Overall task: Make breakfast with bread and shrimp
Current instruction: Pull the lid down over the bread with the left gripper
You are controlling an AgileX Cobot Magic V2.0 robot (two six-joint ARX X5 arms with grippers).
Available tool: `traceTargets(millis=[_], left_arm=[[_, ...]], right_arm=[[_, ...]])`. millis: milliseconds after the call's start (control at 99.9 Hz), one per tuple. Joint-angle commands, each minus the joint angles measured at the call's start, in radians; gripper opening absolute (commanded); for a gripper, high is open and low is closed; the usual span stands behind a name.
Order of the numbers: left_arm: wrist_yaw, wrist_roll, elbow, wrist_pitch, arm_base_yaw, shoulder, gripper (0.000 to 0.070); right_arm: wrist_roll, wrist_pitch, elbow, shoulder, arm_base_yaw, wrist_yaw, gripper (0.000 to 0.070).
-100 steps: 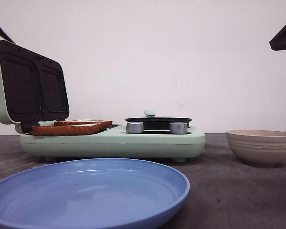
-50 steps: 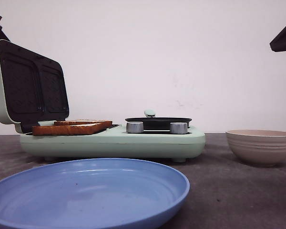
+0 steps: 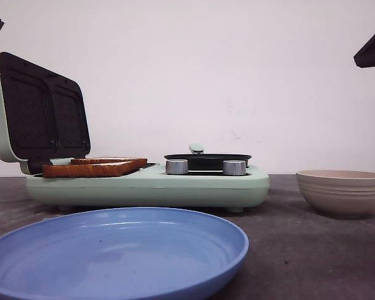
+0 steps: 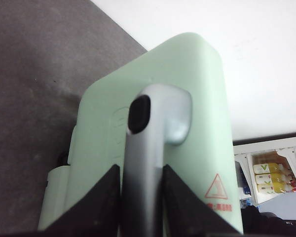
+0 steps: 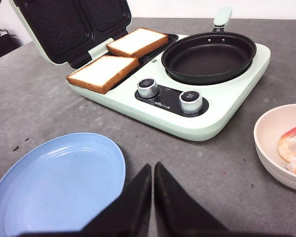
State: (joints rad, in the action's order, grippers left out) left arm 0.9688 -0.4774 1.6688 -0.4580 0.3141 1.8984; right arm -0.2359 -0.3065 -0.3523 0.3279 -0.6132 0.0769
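Two slices of bread (image 5: 103, 72) (image 5: 138, 41) lie side by side on the open mint-green sandwich maker's lower plate (image 3: 144, 184); from the front they show as brown crust edges (image 3: 94, 169). The raised lid (image 3: 40, 112) stands open. My left gripper (image 4: 140, 168) is shut on the lid's silver handle (image 4: 148, 143), behind the lid's green back (image 4: 192, 123). The shrimp (image 5: 291, 145), orange-pink, lies in the beige bowl (image 5: 266, 148). My right gripper (image 5: 152, 167) hangs shut and empty above the table between plate and bowl.
A blue plate (image 3: 112, 250) sits at the front of the table. A black frying pan (image 5: 208, 54) rests on the maker's right half behind two silver knobs (image 5: 148, 88). The beige bowl (image 3: 342, 190) stands to the right of the maker.
The dark bit of my left arm at the lid's top has slid left and up, nearly out of the front view. Bread, plate, bowl and the right arm have not moved.
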Motion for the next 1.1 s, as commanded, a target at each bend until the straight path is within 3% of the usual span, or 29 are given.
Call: traceTargets(millis=[0, 330, 1091], left_arm=[[0.026, -0.003, 0.022, 0.013, -0.008, 0.021, 0.0003], [0.025, 0.002, 0.022, 0.038, -0.073, 0.021, 0.0004], [-0.070, 0.051, 0.023, 0.035, -0.254, 0.021, 0.0004]], right_arm=[[0.000, 0.006, -0.005, 0.003, -0.006, 0.001, 0.0000], [-0.010, 0.006, -0.005, 0.003, -0.006, 0.001, 0.0000], [-0.019, 0.007, -0.005, 0.003, -0.006, 0.001, 0.0000]])
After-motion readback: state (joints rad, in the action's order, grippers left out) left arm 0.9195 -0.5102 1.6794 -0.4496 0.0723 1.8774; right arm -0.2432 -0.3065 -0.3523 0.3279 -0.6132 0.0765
